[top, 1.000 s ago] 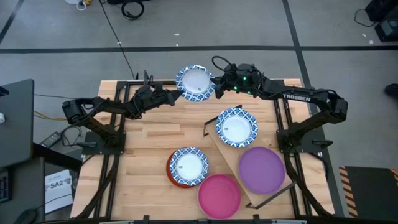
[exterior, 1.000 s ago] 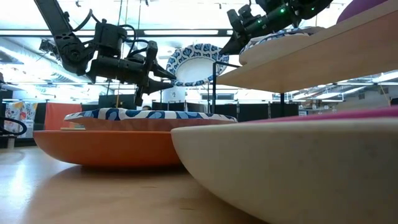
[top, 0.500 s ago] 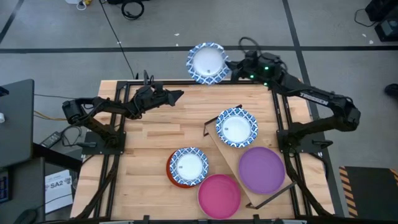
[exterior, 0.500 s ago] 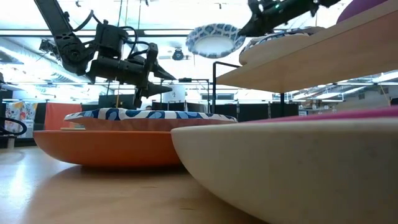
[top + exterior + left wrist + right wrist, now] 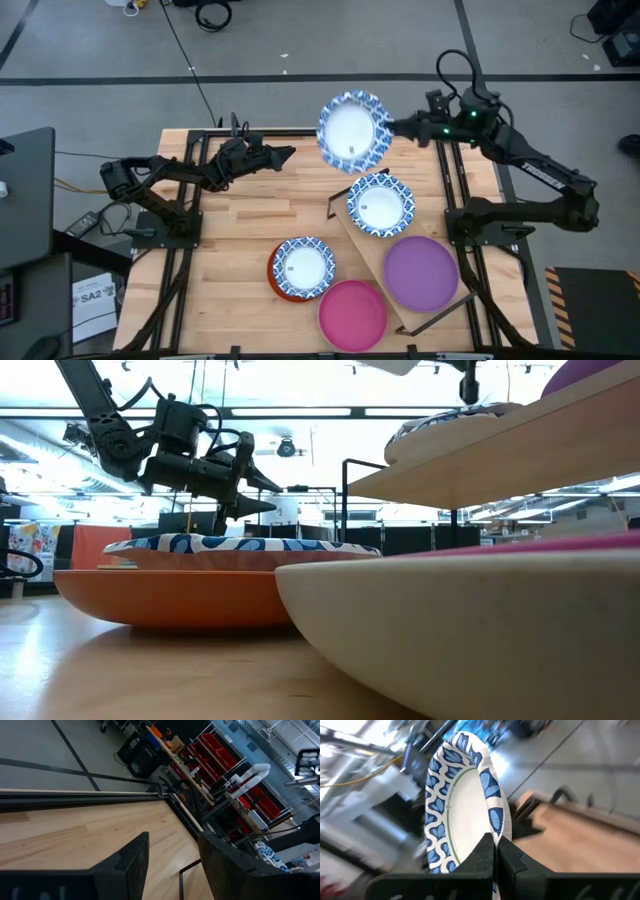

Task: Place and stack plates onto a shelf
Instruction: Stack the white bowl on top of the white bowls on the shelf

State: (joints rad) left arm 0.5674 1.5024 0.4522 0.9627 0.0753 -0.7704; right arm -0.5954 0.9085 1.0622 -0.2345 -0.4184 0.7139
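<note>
A plank-striped light-wood bench [image 5: 255,215] stands on a grey floor crossed by dark tape lines [image 5: 300,76]. Beyond it — red storage bins on racks [image 5: 210,755], black coiled cables [image 5: 210,14] and a white labelled box [image 5: 92,297].

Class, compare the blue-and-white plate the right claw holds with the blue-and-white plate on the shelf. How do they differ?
The held plate is gripped by its rim in the right claw, up in the air; the shelf plate rests free on the shelf. The held plate is tilted; the shelf plate lies flat. Both share a blue pattern and white centre.
</note>
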